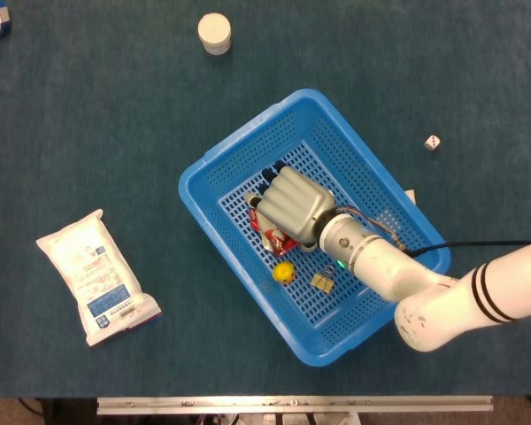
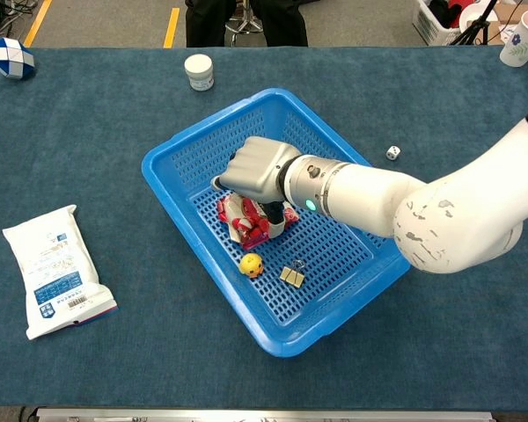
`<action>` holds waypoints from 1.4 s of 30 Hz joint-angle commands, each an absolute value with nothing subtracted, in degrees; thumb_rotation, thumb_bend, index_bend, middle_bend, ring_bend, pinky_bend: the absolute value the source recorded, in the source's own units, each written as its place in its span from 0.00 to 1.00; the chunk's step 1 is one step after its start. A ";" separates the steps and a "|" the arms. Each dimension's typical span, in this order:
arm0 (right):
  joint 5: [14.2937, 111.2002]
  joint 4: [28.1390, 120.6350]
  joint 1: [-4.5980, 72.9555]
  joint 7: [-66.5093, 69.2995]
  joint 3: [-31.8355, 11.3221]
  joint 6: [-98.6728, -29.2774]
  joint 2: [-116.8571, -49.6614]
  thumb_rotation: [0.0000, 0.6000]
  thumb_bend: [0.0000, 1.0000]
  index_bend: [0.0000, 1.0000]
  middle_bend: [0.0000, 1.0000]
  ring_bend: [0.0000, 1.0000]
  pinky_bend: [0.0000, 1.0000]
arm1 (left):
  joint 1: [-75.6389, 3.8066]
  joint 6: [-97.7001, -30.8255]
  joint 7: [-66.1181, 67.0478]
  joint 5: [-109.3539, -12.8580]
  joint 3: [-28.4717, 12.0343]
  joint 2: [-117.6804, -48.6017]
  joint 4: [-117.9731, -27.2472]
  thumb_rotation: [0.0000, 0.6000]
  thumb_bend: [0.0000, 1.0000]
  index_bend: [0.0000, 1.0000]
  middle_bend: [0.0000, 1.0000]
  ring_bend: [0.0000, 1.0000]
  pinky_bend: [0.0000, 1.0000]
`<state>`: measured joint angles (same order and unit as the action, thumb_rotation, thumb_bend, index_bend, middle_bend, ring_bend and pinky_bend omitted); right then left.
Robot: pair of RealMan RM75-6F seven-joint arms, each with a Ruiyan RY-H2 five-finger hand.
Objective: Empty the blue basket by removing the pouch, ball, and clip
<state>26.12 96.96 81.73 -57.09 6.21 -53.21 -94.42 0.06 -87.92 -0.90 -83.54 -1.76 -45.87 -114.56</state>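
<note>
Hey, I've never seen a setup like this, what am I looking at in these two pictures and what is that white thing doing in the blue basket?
That white thing is a robot arm ending in a silver mechanical hand, its right hand. Both pictures come from the robot's own cameras: the head view looks straight down, the chest view looks across the table from lower.

The hand is curled over a red and white pouch inside the blue basket, apparently gripping it. Also in the basket lie a small yellow ball and a binder clip.

Outside it on the table are a white packet, a white jar, a die and a blue and white twist puzzle. The left hand is not shown.
</note>
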 commanded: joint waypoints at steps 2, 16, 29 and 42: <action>26.59 96.31 81.24 -58.45 6.96 -54.38 -95.54 0.84 0.02 0.14 0.31 0.15 0.22 | 0.11 -87.93 -1.00 -83.60 -1.68 -45.95 -114.39 1.00 0.00 0.06 0.00 0.00 0.00; 27.53 93.07 78.97 -61.81 7.03 -57.18 -99.52 0.98 0.16 0.27 0.33 0.16 0.22 | 0.83 -88.56 -2.05 -84.09 -1.18 -45.55 -114.19 1.00 0.00 0.06 0.00 0.00 0.00; 34.95 100.81 75.20 -57.05 3.09 -60.95 -92.81 1.00 0.31 0.43 0.39 0.23 0.26 | 0.39 -87.98 -2.34 -84.41 -1.29 -45.64 -114.22 1.00 0.00 0.06 0.00 0.00 0.00; 43.16 113.11 66.90 -46.51 -0.22 -67.10 -68.93 1.00 0.31 0.43 0.40 0.23 0.26 | -0.24 -87.56 -2.29 -84.41 -1.69 -45.15 -114.69 1.00 0.00 0.06 0.00 0.00 0.00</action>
<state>41.48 111.29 69.47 -49.32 0.33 -65.89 -73.25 -0.24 -87.56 -2.28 -84.42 -1.68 -45.15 -114.68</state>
